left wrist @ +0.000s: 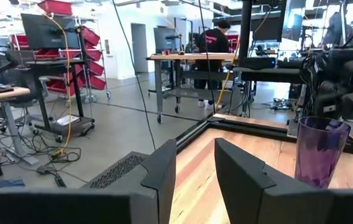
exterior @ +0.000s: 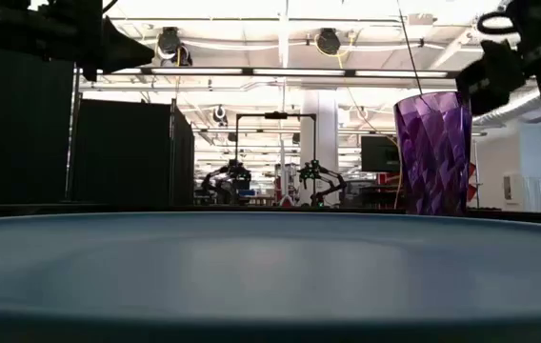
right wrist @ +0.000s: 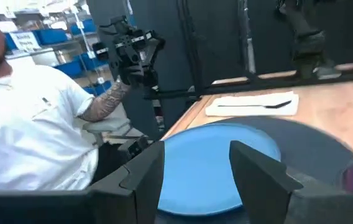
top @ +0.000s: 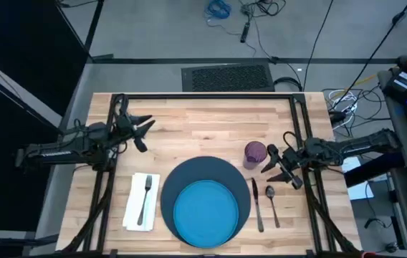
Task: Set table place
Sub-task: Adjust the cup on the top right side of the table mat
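Table point(top: 203, 115) looks fully set: mat point(top: 182, 179), plate point(top: 205, 210), napkin point(top: 133, 204) with fork point(top: 146, 197), knife point(top: 257, 204), spoon point(top: 271, 204). Probably time to clear out: lift straight up, no sideways swing. Cup point(top: 254, 153) upright, just beside right hand point(top: 278, 169), apart, fingers open, empty. Left hand point(top: 143, 132) parked far-left, open.

**A workshop hall around the table**

The floor point(top: 153, 36) is smooth grey concrete, with a dark grille mat point(top: 226, 77) on it and a coil of blue cable point(top: 218, 8) lying farther off. Black partition panels point(exterior: 123, 152) stand to one side. Overhead, round ceiling lamps point(exterior: 328, 40) hang among white beams and pipes. Red storage bins point(left wrist: 92, 46) line a rack, and a wooden workbench point(left wrist: 192, 59) stands on the open floor. A person in a white shirt point(right wrist: 33, 130) sits nearby.
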Robot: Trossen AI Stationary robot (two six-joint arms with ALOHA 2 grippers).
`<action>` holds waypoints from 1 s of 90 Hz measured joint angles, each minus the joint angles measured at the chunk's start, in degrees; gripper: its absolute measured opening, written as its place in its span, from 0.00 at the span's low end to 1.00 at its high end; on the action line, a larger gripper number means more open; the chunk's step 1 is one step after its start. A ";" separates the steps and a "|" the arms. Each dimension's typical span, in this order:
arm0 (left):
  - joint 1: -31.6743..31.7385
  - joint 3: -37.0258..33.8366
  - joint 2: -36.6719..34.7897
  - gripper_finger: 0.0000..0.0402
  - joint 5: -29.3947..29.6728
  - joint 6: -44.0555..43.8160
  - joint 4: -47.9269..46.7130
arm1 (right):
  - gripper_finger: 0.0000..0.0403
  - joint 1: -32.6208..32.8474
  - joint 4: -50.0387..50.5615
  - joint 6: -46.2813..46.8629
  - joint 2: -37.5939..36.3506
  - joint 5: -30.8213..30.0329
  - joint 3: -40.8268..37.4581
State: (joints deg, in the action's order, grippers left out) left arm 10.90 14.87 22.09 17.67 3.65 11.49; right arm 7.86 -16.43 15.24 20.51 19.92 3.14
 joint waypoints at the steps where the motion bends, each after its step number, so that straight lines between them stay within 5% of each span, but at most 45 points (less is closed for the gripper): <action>1: 0.00 0.00 0.00 0.23 0.00 0.02 0.00 | 0.42 0.01 0.13 0.20 0.00 0.15 0.00; 71: 0.00 0.00 0.00 0.23 0.11 0.12 0.00 | 0.42 4.32 1.09 5.15 0.11 -2.07 -1.32; 90: 0.00 0.00 0.00 0.23 0.20 0.08 0.02 | 0.42 4.37 1.68 4.22 0.15 -10.09 -2.47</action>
State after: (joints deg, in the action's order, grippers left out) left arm 10.90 14.87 22.09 17.87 3.73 11.51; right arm 12.23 -14.75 19.46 20.67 9.83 0.67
